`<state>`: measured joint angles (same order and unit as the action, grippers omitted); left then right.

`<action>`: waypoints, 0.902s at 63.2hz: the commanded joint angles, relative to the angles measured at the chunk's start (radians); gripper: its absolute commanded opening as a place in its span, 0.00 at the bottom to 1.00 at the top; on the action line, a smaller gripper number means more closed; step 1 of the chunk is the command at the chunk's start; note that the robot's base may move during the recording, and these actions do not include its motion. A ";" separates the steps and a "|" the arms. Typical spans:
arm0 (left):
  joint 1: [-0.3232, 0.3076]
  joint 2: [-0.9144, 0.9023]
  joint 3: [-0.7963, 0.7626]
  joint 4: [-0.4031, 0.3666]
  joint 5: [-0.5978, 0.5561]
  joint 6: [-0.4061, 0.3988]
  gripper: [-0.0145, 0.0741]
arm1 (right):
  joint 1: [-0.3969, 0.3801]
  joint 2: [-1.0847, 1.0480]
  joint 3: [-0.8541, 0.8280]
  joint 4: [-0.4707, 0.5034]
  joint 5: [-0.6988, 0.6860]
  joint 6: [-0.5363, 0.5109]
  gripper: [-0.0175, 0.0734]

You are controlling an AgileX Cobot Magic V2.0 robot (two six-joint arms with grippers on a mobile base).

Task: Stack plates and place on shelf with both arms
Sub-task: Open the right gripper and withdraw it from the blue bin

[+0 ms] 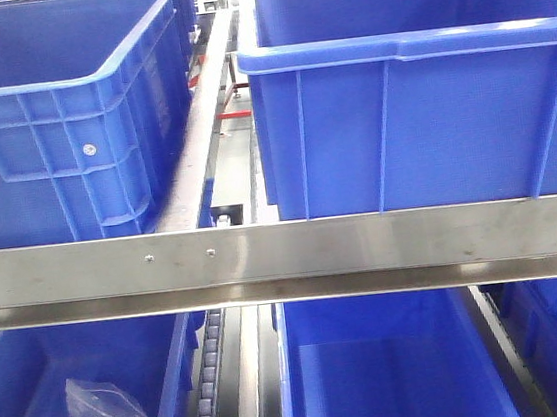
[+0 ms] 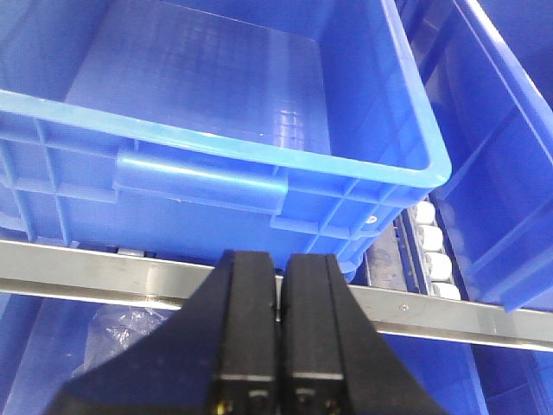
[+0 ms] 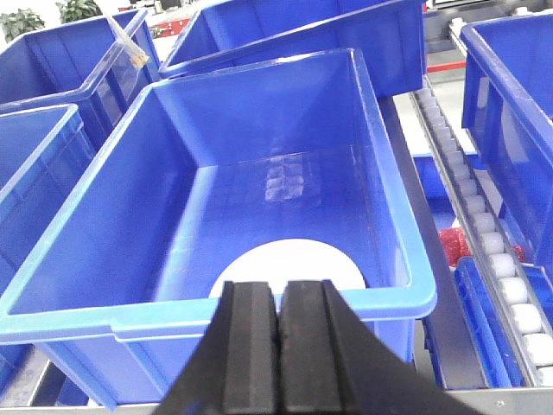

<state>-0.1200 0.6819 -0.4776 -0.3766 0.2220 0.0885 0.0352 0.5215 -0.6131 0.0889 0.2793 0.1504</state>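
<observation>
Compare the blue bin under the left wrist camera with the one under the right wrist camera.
The left-view bin shows a bare floor; the right-view bin holds a white plate at its near end. The left-view bin is seen from lower down, its handle ledge and ribbed outer wall showing; the right-view bin is seen from above, mostly interior. Both are blue, rectangular and open-topped. The left gripper and right gripper are both shut and empty.

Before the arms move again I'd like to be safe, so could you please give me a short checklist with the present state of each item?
1. Left gripper empty, fingers together: ok.
2. Right gripper empty, fingers together: ok.
3. White plate located, flat on the floor of the blue bin below the right gripper: ok.
4. Second plate located: not ok, only one white disc shows.
5. Bin ahead of the left gripper holds a plate: not ok, the visible part is bare.
6. Target shelf spot identified: cannot tell.
</observation>
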 commanded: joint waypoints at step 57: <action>-0.005 -0.002 -0.029 -0.006 -0.075 0.001 0.26 | -0.006 -0.340 0.438 -0.008 -0.214 -0.007 0.25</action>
<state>-0.1200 0.6819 -0.4776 -0.3766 0.2220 0.0885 0.0352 0.2335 -0.2241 0.0889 0.2014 0.1504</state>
